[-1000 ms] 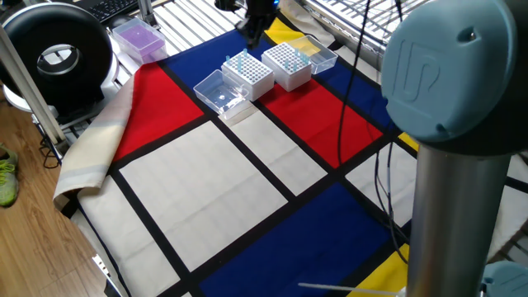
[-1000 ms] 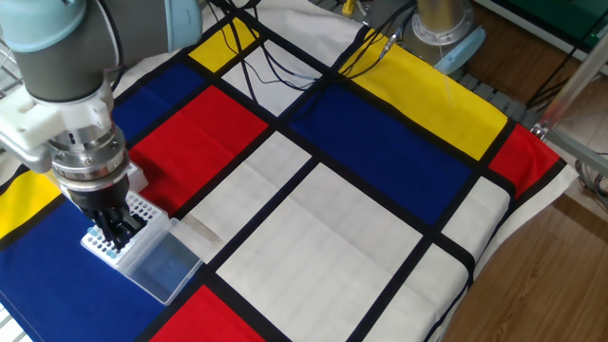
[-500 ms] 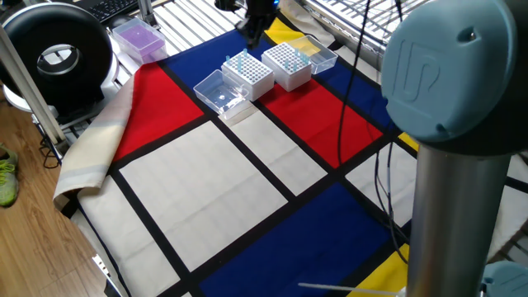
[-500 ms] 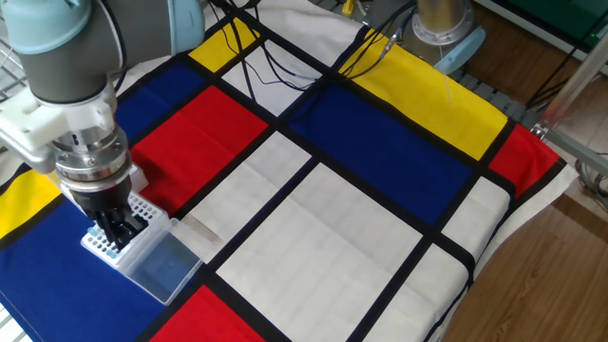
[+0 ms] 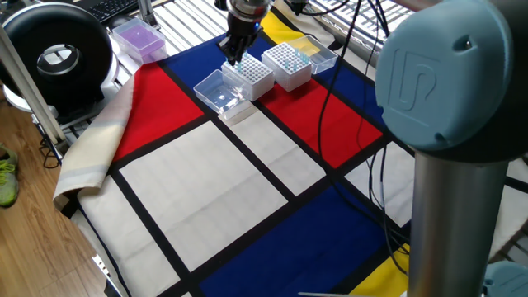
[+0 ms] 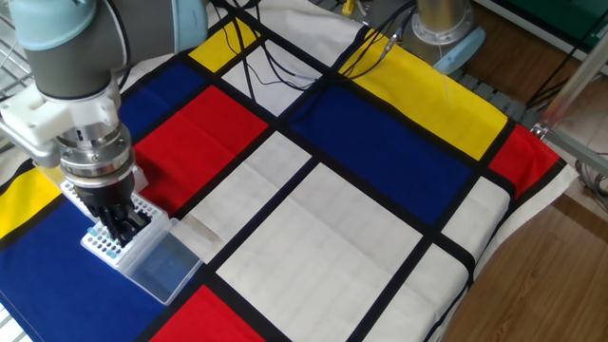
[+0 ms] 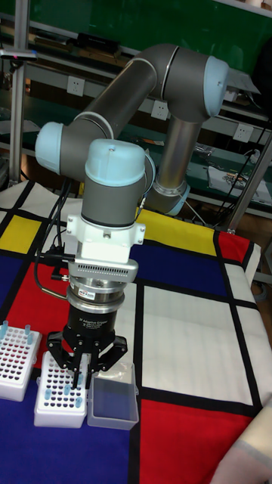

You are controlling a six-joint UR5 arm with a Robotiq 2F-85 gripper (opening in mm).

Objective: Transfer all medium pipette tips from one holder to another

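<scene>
My gripper (image 7: 78, 376) hangs just above a white holder (image 7: 60, 395) with several pale-blue medium pipette tips (image 7: 47, 393) standing in it. Its fingers are drawn together, and no tip shows between them. A second white holder (image 7: 17, 363) to the left carries a few tips (image 7: 4, 328) at its back edge. In one fixed view the gripper (image 5: 234, 54) is over the nearer holder (image 5: 250, 77), with the second holder (image 5: 286, 64) beside it. In the other fixed view the gripper (image 6: 114, 231) covers much of the holder (image 6: 103, 245).
A clear plastic lid (image 7: 113, 395) lies right beside the nearer holder. A purple box (image 5: 139, 38) and a round black device (image 5: 56, 56) stand at the table's edge. Cables (image 6: 285, 66) cross the cloth near the arm's base (image 6: 442, 28).
In one fixed view the gripper has come down and left, onto the nearer holder. In the other fixed view it shifted slightly right and down. The holders and lid stayed put.
</scene>
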